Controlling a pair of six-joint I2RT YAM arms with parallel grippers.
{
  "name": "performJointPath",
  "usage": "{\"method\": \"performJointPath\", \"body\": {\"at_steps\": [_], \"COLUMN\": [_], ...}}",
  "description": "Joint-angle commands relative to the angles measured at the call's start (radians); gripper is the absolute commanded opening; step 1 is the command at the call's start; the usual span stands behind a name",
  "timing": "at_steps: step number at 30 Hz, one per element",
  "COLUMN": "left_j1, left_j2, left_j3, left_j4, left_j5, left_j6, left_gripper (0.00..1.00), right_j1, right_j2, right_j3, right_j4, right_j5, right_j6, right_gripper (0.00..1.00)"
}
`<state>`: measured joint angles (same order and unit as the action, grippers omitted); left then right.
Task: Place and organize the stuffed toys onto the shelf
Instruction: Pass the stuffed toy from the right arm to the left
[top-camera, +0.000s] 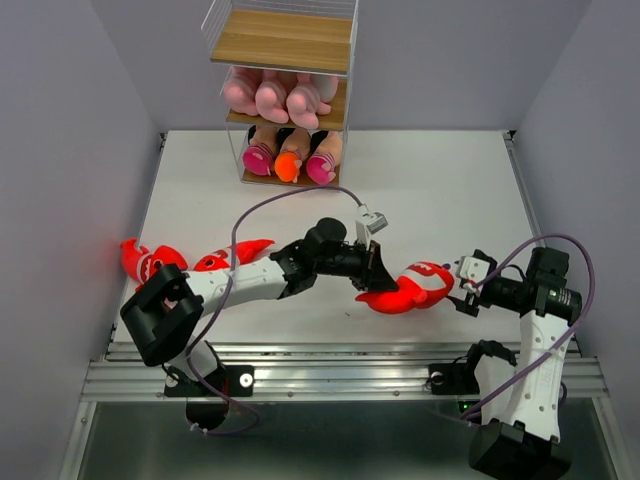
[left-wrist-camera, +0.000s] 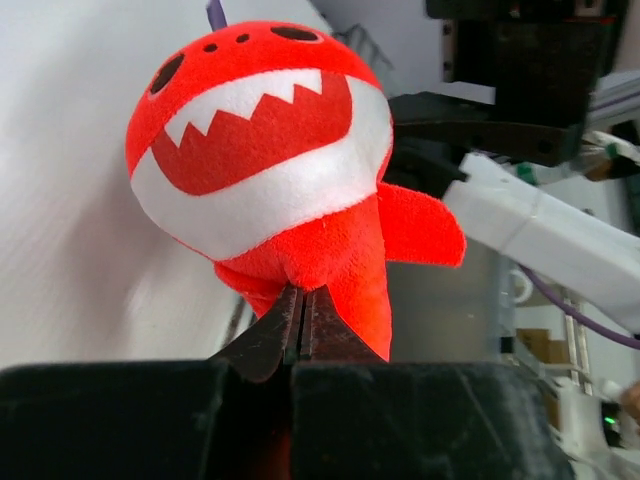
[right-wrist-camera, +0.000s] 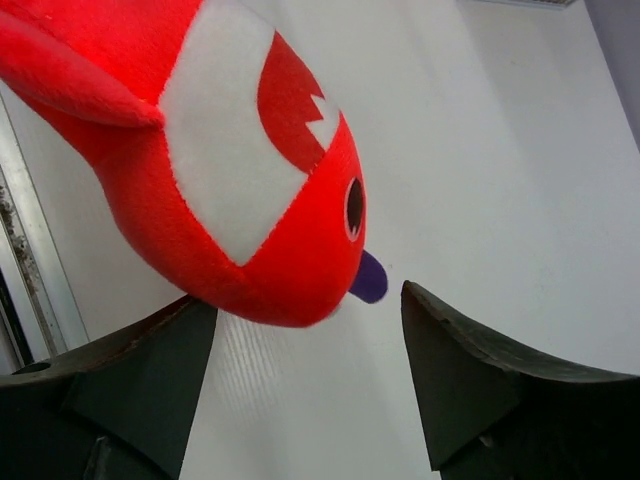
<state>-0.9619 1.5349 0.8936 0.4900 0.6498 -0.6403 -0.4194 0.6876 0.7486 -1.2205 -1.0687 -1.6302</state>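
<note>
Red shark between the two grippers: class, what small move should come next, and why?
Probably the right gripper should draw back from the shark. Its jaws stand open around the head, while the left gripper is shut on the tail end, so the left one alone holds it and can carry it away.
</note>
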Motion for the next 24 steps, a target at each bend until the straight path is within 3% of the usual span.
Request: {"method": "performJointPath", "body": {"at_steps": [1,3,9,13,20,24], "left_j1": [-0.012,-0.011,-0.011,-0.012,-0.015,-0.032], "left_j2": [-0.088,-0.125,-0.208,-0.258,-0.325,-0.332], "left_j3": [0.041,0.022,-0.051,-0.105,-0.151,-0.165], "left_j4": [-0.201,-0.229,-0.312,-0.283,-0.173,-0.119], "left_j5": [-0.191,-0.258,-0.586,-0.697,-0.757,-0.795], "left_j6": [0.211,0.24,0.341,0.386,0.461,0.507], "left_gripper": [0.0,0.0,0.0,0.0,0.0,0.0], "right_j1": [-0.005,-0.005,-0.005,0.008,0.175,0.312], "right_j2": [0.006,0.016,0.113,0.226,0.58,0.69], "right_j3": [0.011,0.015,0.075,0.153,0.293,0.342], "right_j4": [0.036,0.036,0.05,0.157,0.193,0.17], "right_j5": [-0.056,-0.062,-0.08,-0.018,0.082,0.02], "right_j6": [0.056,0.095,0.271,0.564,0.904,0.98], "right_gripper": [0.82,0.91,1.0,1.0,1.0,1.0]}}
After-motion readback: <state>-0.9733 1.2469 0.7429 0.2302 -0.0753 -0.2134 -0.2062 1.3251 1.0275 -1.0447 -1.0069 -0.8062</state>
